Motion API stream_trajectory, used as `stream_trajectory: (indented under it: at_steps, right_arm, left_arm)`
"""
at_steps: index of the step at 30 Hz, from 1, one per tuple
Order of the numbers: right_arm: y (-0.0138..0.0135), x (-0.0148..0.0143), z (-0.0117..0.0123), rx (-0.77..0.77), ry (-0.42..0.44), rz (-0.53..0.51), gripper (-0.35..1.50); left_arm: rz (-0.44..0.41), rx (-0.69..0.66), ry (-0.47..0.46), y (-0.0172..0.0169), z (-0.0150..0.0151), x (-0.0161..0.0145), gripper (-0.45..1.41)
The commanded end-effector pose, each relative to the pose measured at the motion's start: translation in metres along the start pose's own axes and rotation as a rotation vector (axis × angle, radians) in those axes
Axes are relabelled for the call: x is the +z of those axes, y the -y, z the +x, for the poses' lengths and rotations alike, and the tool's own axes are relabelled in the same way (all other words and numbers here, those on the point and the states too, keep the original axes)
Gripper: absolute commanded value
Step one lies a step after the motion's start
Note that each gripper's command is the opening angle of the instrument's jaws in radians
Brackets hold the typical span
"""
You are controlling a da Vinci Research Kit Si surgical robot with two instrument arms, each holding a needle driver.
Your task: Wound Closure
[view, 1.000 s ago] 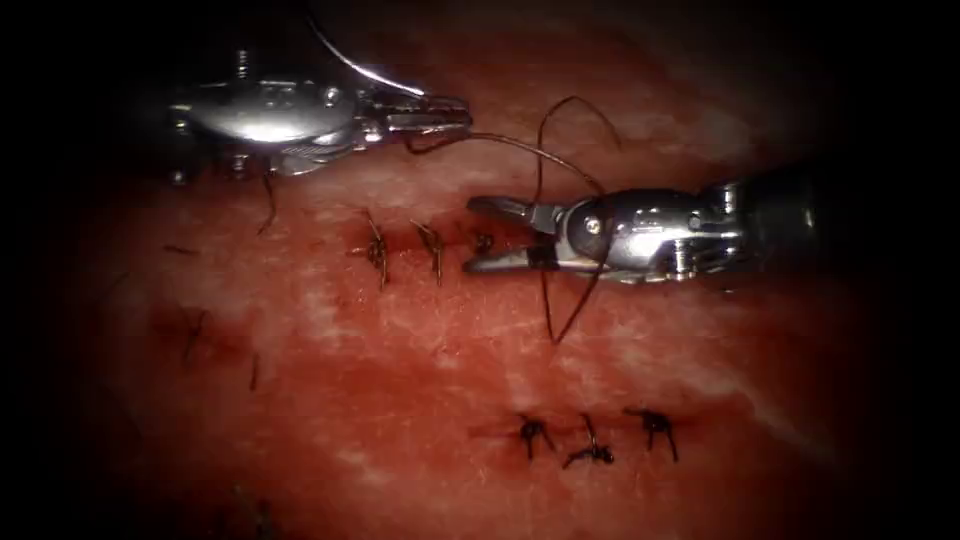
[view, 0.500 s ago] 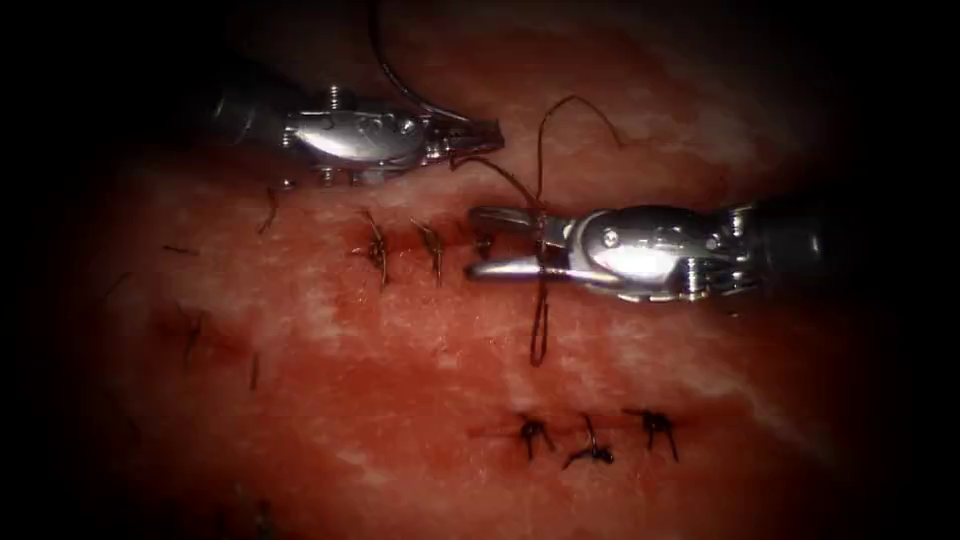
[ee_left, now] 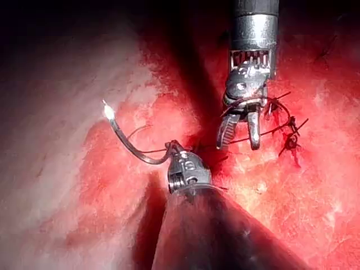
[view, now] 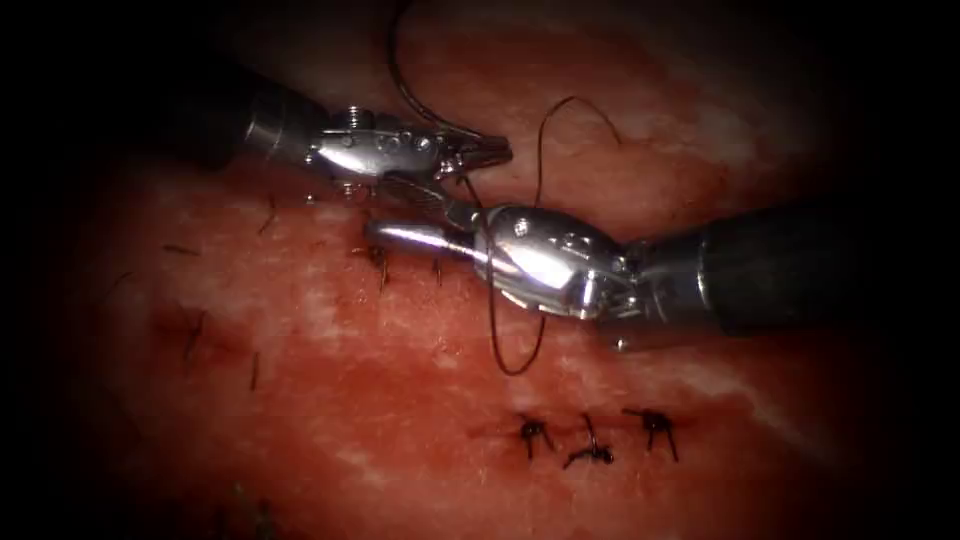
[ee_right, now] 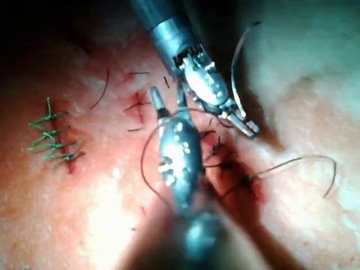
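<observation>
Needle (view: 398, 92) sits clear of the tissue (view: 400, 400), clamped near its tail end in the left end effector (view: 490, 152). Its curve rises away from the wound, and the left wrist view shows its point glinting free in the air (ee_left: 130, 147). Those jaws are closed tight on it.

The right end effector (view: 395, 215) holds nothing. Its jaws stand apart, which is plainest in the left wrist view (ee_left: 239, 140), and they lie over the cut (view: 405, 258), just above the three stitches (view: 378, 262) already placed there.

The thread (view: 510, 365) runs from the needle, wraps round the right tool just behind its jaws and sags in a loop onto the tissue below it. Another length arcs up on the far side, to the right of the left tool.

A second ago the right tool lay farther right with the thread only draped across it. It has since slid leftward under the left tool, and the left tool has come in toward it. To my eye this is looping a throw for a knot.

I judge the next move calls for the open jaws to reach the loose end of the thread while the wrap stays on the shaft. The left tool should keep light tension, so the loop neither slips off nor snags the finished stitches.
</observation>
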Motion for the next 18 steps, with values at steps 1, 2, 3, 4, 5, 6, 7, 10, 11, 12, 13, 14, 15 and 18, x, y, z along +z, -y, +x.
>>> stream_trajectory:
  at_steps: [1, 2, 3, 4, 5, 6, 7, 10, 11, 12, 13, 14, 15, 18]
  right_arm:
    - [0.0000, -0.0006, 0.0002, 0.011, -0.033, -0.045, 0.37]
    - [-0.0002, -0.0010, 0.0006, 0.014, -0.046, -0.063, 0.36]
    - [-0.0004, -0.0014, 0.0009, 0.018, -0.054, -0.084, 0.36]
    - [-0.0011, -0.0030, 0.0019, 0.035, -0.067, -0.162, 0.31]
    - [-0.0014, -0.0036, 0.0021, 0.052, -0.070, -0.184, 0.29]
    - [-0.0020, -0.0048, 0.0023, 0.094, -0.073, -0.244, 0.29]
    - [-0.0023, -0.0054, 0.0023, 0.126, -0.078, -0.269, 0.29]
    - [-0.0035, -0.0078, 0.0022, 0.235, -0.075, -0.364, 0.24]
    - [-0.0035, -0.0078, 0.0022, 0.235, -0.075, -0.364, 0.24]
    - [-0.0037, -0.0082, 0.0022, 0.238, -0.071, -0.373, 0.24]
    - [-0.0039, -0.0085, 0.0022, 0.257, -0.076, -0.385, 0.22]
    - [-0.0040, -0.0087, 0.0022, 0.278, -0.079, -0.395, 0.20]
    - [-0.0047, -0.0089, 0.0021, 0.378, -0.083, -0.440, 0.15]
    - [-0.0058, -0.0087, 0.0015, 0.525, -0.061, -0.506, 0.14]
  left_arm:
    - [-0.007, -0.003, -0.003, -0.0008, -0.0009, 0.0005, -0.45]
    - [-0.006, -0.002, -0.003, -0.0009, -0.0010, 0.0005, -0.45]
    - [-0.009, -0.007, -0.003, -0.0010, -0.0011, 0.0005, -0.45]
    - [-0.009, -0.006, -0.004, -0.0011, -0.0013, 0.0004, -0.45]
    - [-0.009, -0.012, -0.004, -0.0012, -0.0013, 0.0003, -0.45]
    - [-0.012, -0.018, -0.004, -0.0014, -0.0013, 0.0000, -0.45]
    - [-0.012, -0.017, -0.004, -0.0015, -0.0014, -0.0001, -0.45]
    - [-0.014, -0.021, -0.004, -0.0022, -0.0017, -0.0008, -0.45]
    - [-0.014, -0.021, -0.004, -0.0022, -0.0017, -0.0008, -0.45]
    - [-0.014, -0.026, -0.004, -0.0023, -0.0019, -0.0010, -0.45]
    - [-0.014, -0.025, -0.004, -0.0023, -0.0020, -0.0011, -0.45]
    - [-0.014, -0.024, -0.005, -0.0024, -0.0021, -0.0012, -0.45]
    - [-0.020, -0.033, -0.007, -0.0028, -0.0025, -0.0013, -0.45]
    - [-0.027, -0.031, -0.010, -0.0034, -0.0028, -0.0013, -0.45]
